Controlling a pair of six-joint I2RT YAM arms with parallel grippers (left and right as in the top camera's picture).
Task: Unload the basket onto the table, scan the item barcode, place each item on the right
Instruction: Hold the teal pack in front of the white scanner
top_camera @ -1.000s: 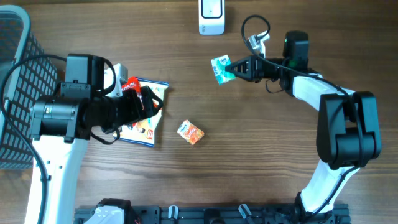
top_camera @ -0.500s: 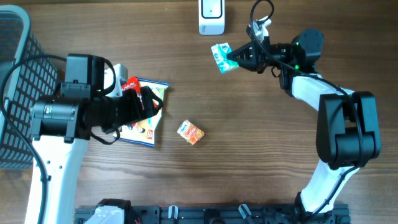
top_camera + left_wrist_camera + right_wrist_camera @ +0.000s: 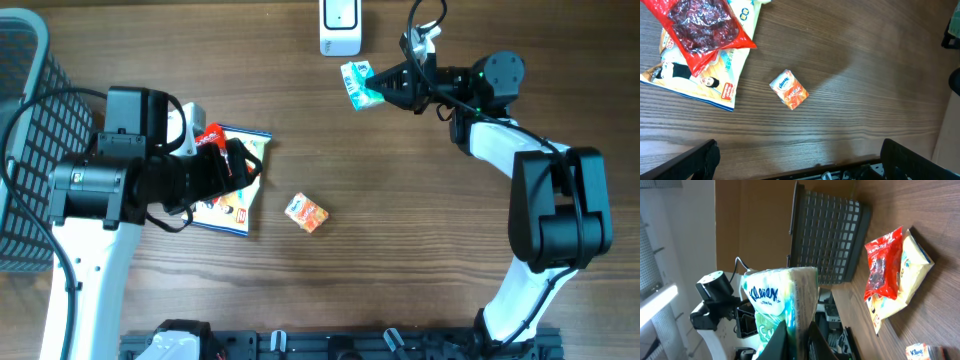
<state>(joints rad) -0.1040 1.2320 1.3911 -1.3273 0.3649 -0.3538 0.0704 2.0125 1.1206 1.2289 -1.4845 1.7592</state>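
A green-and-white Kleenex tissue pack [image 3: 356, 84] hangs above the table, just below and to the right of the white scanner [image 3: 340, 27] at the back edge. My right gripper [image 3: 380, 90] is shut on the pack's right end. In the right wrist view the tissue pack [image 3: 780, 297] stands pinched between the two dark fingers of my right gripper [image 3: 797, 341]. My left gripper [image 3: 243, 168] hovers open over the snack bags at the left. In the left wrist view its fingers [image 3: 700, 160] stand far apart with nothing between them.
A small orange pack [image 3: 307, 212] lies mid-table, also the orange pack [image 3: 789, 89] in the left wrist view. A red snack bag [image 3: 700, 25] lies on a yellow-white bag [image 3: 705, 80]. A dark mesh basket [image 3: 20, 150] stands at the far left.
My right gripper has lifted the tissue pack straight up, higher above the table. The left arm has not moved.
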